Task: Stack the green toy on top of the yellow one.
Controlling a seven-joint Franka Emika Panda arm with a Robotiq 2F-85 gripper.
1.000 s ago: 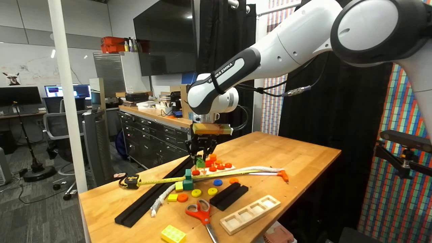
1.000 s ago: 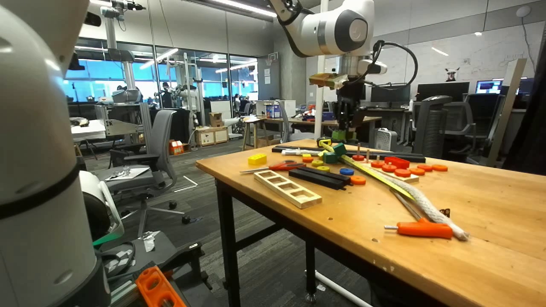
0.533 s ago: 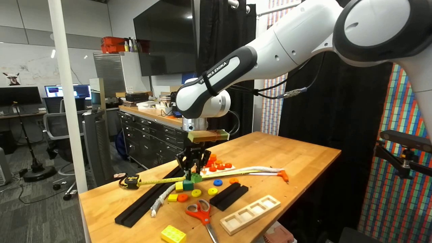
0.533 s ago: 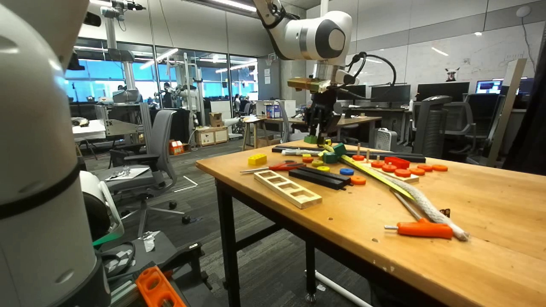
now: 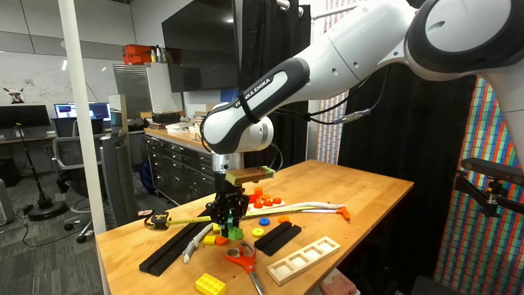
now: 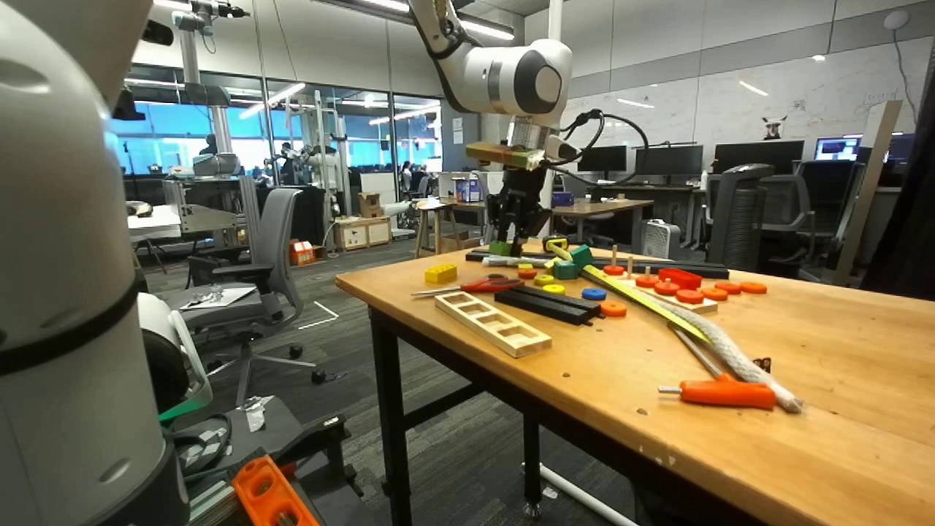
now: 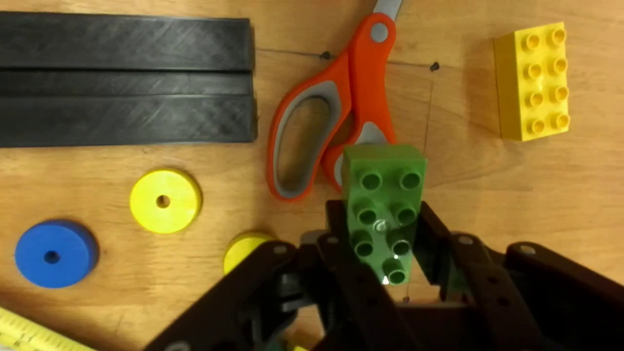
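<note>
My gripper (image 7: 379, 217) is shut on the green block (image 7: 382, 195), its fingers on the block's two long sides, studs facing up. In both exterior views the green block (image 5: 235, 234) (image 6: 500, 248) hangs below the fingers, above the table. The yellow block (image 7: 546, 83) lies studs up on the table, apart from the gripper, at the upper right of the wrist view. It also shows near the front table edge in an exterior view (image 5: 210, 284) and at the table's left part in an exterior view (image 6: 440, 274). Its top is bare.
Orange scissors (image 7: 368, 73) lie beside the yellow block, partly under the held block in the wrist view. A wooden compartment tray (image 6: 535, 346), a black grooved piece (image 5: 277, 239), yellow and blue discs (image 7: 56, 253), dark green blocks (image 6: 566, 269) and a tape measure (image 5: 159, 221) are around.
The gripper has carried the green block left in both exterior views, past the dark green blocks and nearer the yellow block. It is also lower. The yellow block has not moved.
</note>
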